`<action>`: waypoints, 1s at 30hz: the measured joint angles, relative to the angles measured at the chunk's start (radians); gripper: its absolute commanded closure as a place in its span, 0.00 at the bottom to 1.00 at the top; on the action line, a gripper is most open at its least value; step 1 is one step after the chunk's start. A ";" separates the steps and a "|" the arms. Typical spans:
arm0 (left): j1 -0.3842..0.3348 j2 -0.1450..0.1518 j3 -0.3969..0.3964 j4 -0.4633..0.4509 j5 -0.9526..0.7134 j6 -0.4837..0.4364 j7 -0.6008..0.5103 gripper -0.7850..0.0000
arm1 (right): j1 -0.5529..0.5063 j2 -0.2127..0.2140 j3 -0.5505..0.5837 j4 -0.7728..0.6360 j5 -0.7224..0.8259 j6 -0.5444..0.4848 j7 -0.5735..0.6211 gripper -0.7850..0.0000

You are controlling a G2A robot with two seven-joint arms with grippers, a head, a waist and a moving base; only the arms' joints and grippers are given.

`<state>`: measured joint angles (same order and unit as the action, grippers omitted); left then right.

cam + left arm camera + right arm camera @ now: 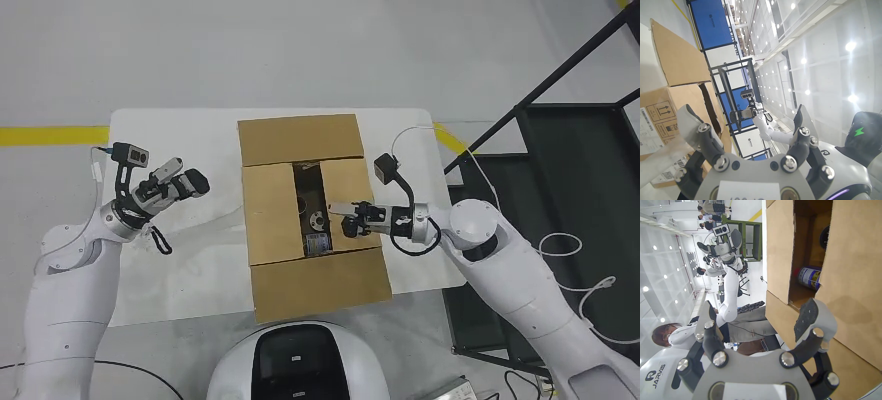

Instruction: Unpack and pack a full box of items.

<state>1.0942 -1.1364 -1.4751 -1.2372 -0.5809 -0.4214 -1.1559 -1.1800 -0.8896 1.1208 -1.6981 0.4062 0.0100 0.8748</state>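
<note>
Two side flaps are lying partly over the mouth of the box [300, 275] and leaving only a narrow slot, so I am judging that you are working on the opening step. You are holding the right gripper [344, 214] over the inner edge of the right flap [350, 180], with its jaws spread and nothing between them. In the right wrist view one pad [806, 319] is sitting in front of the flap's outer face, though I cannot tell whether it is touching. Through the slot a can [809, 277] is showing deep in the box, apparently on its side, with a dark round item [824, 237] further along. You are keeping the left gripper [192, 182] well apart from the box, above the bare table [190, 280], its jaws likewise spread and empty.

To do this well, you should be slipping one finger under the flap's free edge rather than pressing on top. Be swinging it outward about its hinge line, not pulling upward, since the box may be sliding or tipping. Consider bringing the left gripper in to steady the left flap [268, 215] while the right one is folding. Be reaching for the can only once the slot is wide.
</note>
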 measured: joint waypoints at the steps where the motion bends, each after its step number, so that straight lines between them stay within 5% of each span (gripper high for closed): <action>1: 0.000 0.000 0.000 0.000 0.000 0.000 0.000 0.00 | 0.000 0.000 0.000 0.000 0.000 0.000 0.000 0.00; 7: 0.002 0.000 0.000 -0.003 0.003 0.000 0.003 0.00 | 0.004 -0.001 -0.007 -0.003 -0.008 0.008 0.000 0.00; 15: 0.042 0.018 -0.009 -0.064 0.269 -0.071 0.077 0.00 | 0.181 -0.065 -0.194 0.092 -0.019 0.069 0.000 0.00; 30: 0.039 0.030 -0.023 -0.060 0.119 -0.040 0.018 0.00 | 0.353 -0.170 -0.397 0.338 -0.025 0.057 -0.005 0.00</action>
<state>1.1332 -1.1061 -1.4977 -1.2972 -0.4617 -0.4610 -1.1377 -0.8266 -1.0592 0.7238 -1.3601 0.3810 0.0665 0.8697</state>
